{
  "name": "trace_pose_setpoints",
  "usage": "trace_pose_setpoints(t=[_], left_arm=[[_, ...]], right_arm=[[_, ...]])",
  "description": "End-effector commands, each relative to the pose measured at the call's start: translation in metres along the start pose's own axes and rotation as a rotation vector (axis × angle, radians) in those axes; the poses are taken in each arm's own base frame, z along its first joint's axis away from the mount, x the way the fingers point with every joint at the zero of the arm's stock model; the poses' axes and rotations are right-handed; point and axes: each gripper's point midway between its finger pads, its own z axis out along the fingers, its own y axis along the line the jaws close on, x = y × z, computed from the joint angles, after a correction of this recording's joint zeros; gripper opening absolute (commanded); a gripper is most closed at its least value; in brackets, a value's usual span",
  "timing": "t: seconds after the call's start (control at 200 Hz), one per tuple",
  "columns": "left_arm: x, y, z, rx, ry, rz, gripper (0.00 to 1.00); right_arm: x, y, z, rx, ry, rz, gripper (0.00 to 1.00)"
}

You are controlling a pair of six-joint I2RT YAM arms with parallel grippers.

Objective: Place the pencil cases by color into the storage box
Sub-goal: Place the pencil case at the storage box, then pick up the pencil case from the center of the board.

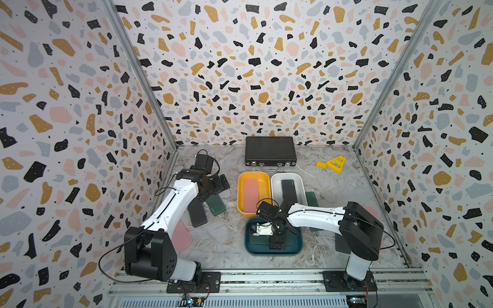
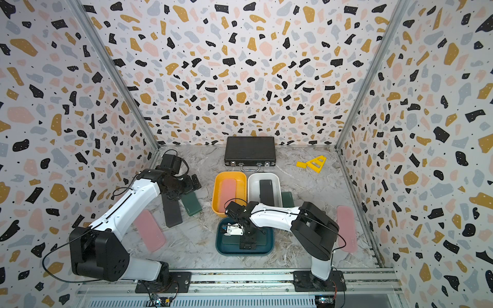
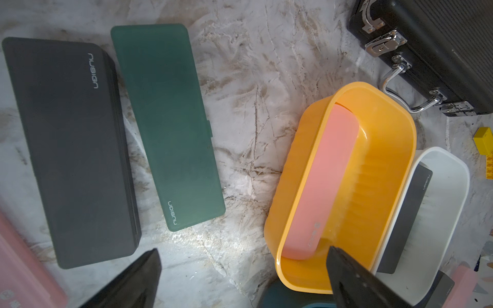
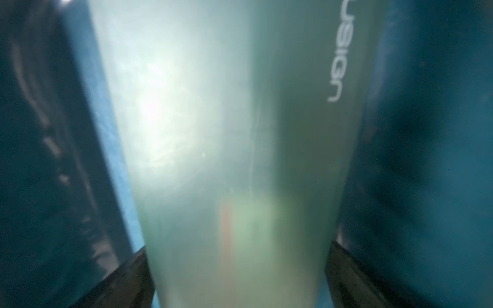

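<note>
The right gripper (image 1: 277,244) reaches down into the dark teal tub (image 1: 247,240) with its jaws spread wide. Directly beneath it a dark green pencil case (image 4: 240,120) lies in the tub, running lengthwise between the fingers (image 4: 354,280), one at each long edge. Whether they touch those edges cannot be told. Beyond this gripper, away from its arm's base, the yellow tub (image 1: 239,192) holds a pink pencil case (image 1: 250,193). The white tub (image 1: 276,184) just beside it holds a black pencil case (image 1: 289,190). Beyond and to the right of the gripper a second green case (image 1: 312,200) lies on the worktop (image 1: 226,240) just beside the white tub. A far pink case (image 2: 346,229) lies further right.

The left gripper (image 3: 244,252) hangs above the worktop, jaws spread with nothing between them. The yellow tub stands to its right. Below it, towards its arm's base, a loose green case (image 3: 168,128) and a loose black case (image 3: 72,149) lie side by side. A loose pink case (image 2: 149,230) lies nearer the base again. A black briefcase (image 1: 270,150) and yellow plastic pieces (image 1: 333,163) lie beyond both grippers by the back wall.
</note>
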Motion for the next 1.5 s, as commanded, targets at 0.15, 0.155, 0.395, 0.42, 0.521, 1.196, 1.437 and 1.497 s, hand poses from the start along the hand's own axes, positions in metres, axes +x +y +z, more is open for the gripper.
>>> trace_pose_setpoints(t=[0.15,0.155,0.395,0.42,0.521,1.196,1.437,1.497], left_arm=[[-0.004,0.017,0.015,-0.127,0.056,0.000,1.00],[-0.004,0.018,0.015,-0.129,0.056,0.000,1.00],[-0.009,0.026,0.031,-0.205,0.090,-0.003,1.00],[-0.009,0.027,0.033,-0.211,0.095,-0.003,1.00],[-0.012,0.030,0.040,-0.236,0.109,-0.007,1.00],[-0.012,0.050,0.081,-0.336,0.178,-0.037,1.00],[-0.009,0.053,0.095,-0.322,0.197,-0.050,1.00],[-0.009,0.052,0.097,-0.315,0.198,-0.053,1.00]], right_arm=[[-0.005,-0.002,-0.044,0.038,-0.065,0.011,1.00],[-0.005,-0.002,-0.045,0.038,-0.066,0.012,1.00],[-0.004,-0.001,-0.064,0.061,-0.104,0.038,1.00],[-0.003,-0.001,-0.065,0.066,-0.108,0.043,1.00],[-0.002,-0.001,-0.074,0.083,-0.134,0.065,1.00],[0.010,0.000,-0.087,0.142,-0.236,0.226,1.00],[0.012,0.002,-0.085,0.138,-0.232,0.231,1.00],[0.013,0.002,-0.086,0.140,-0.232,0.231,1.00]])
